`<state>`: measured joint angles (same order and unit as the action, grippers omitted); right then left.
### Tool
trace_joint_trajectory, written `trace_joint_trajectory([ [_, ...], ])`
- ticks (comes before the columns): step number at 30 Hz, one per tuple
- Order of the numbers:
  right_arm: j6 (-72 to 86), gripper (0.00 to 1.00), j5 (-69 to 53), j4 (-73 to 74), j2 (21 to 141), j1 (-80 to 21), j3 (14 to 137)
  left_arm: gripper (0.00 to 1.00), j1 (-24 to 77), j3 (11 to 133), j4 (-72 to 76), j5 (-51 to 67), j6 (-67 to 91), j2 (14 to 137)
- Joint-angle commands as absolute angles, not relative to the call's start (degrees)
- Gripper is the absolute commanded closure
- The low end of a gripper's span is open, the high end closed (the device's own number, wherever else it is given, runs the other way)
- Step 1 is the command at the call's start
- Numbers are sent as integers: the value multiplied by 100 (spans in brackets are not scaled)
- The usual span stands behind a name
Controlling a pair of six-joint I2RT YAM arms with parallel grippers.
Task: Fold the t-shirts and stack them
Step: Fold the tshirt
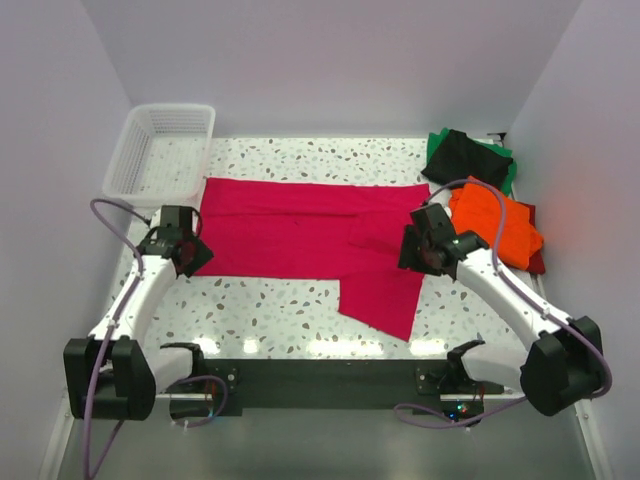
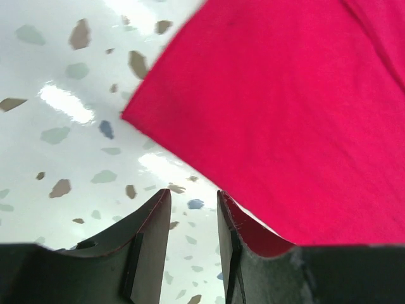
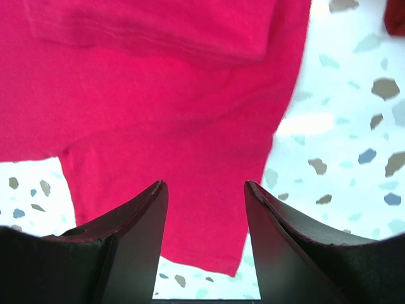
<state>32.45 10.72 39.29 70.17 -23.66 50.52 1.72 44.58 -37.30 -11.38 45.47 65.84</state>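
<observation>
Crimson-pink t-shirt [image 1: 290,225] lies flat across the table [image 1: 270,310] middle; left gripper [image 2: 193,193], jaws narrowly apart and empty at its near-left corner, and right gripper [image 3: 205,185], partly open above the sleeve [image 1: 380,295], should pinch the edges together.

Matt crimson cloth t-shirt [image 1: 280,235] on glossy speckled table [image 1: 270,300].

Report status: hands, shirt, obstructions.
Left hand open at left edge of crimson t-shirt; right hand open above its near sleeve. Shirt flat on table, not stacked. Nothing blocking.
</observation>
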Motion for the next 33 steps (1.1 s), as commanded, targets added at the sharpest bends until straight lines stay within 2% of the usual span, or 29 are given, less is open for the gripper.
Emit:
trace_joint_trajectory([
  [1,3603,44,1028,3964,6453,-2391,4641,60,-508,4000,-3464,-669,4624,6469],
  [8,3700,44,958,4025,6249,-2382,4412,59,-1616,3841,-3033,77,4070,6688],
  [12,3639,44,993,3990,6398,-2391,4482,55,-2064,3736,-2471,711,3903,7101],
  [23,3595,45,1063,3832,6943,-2382,4781,57,-2276,3726,-2039,1187,3964,7980],
  [28,3700,45,1160,3823,6970,-2382,4729,64,-2276,3806,-2074,1072,4008,8139],
  [31,3831,46,1292,3955,6909,-2382,4658,74,-2276,3841,-2127,985,4025,8183],
  [32,3858,46,1301,3999,6830,-2382,4632,83,-2276,3850,-2144,923,4017,8183],
  [33,3893,46,1301,4016,6794,-2382,4554,87,-2268,3858,-2171,897,4008,8191],
])
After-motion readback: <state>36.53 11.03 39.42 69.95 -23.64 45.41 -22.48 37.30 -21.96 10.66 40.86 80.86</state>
